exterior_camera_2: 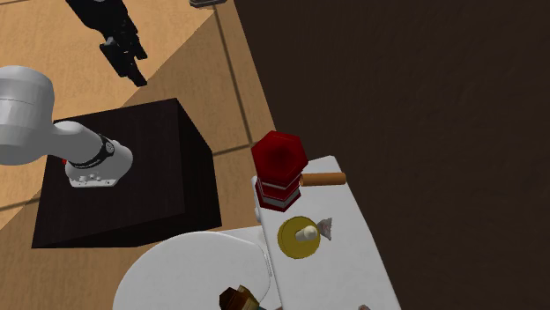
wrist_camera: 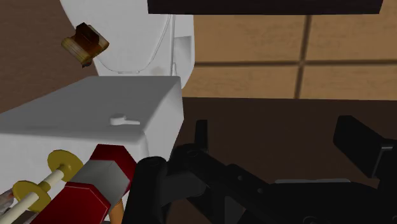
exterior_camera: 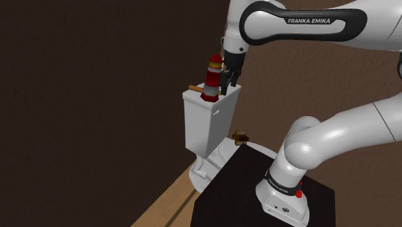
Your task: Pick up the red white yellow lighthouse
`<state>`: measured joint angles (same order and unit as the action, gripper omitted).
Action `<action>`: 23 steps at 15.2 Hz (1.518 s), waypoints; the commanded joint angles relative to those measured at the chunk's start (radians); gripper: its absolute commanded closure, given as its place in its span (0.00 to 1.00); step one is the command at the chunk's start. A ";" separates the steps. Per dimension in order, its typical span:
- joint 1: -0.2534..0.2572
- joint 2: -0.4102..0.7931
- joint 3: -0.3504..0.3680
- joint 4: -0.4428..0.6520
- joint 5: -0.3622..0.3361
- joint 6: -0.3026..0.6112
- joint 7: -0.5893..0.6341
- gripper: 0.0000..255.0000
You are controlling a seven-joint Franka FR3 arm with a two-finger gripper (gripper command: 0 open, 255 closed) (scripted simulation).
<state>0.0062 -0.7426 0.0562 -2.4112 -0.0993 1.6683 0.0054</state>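
Hand (exterior_camera: 227,82) pointing down well away from lighthouse (exterior_camera: 211,77), fingers (wrist_camera: 149,188) apart.

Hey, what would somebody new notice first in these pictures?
The red and white lighthouse stands upright on top of the white toilet tank, beside a yellow disc-shaped object. The black gripper hangs open some distance from the lighthouse, without clasping it, on the white arm reaching in from the shoulder view's right.

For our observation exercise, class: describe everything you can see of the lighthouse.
The lighthouse is a tower with red and white bands, a yellowish upper section and a red six-sided cap. It stands upright at a corner of the white tank lid, beside a brown stick. The gripper hangs well away from it, jaws open, not touching.
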 commanded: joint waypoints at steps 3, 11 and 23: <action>-0.019 0.042 -0.014 0.023 -0.047 0.030 -0.026 0.00; -0.090 0.223 -0.061 0.151 -0.219 0.144 -0.109 0.00; -0.169 0.514 -0.108 0.450 -0.429 0.262 -0.199 0.00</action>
<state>-0.1571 -0.2632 -0.0485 -1.9964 -0.5113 1.9195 -0.1870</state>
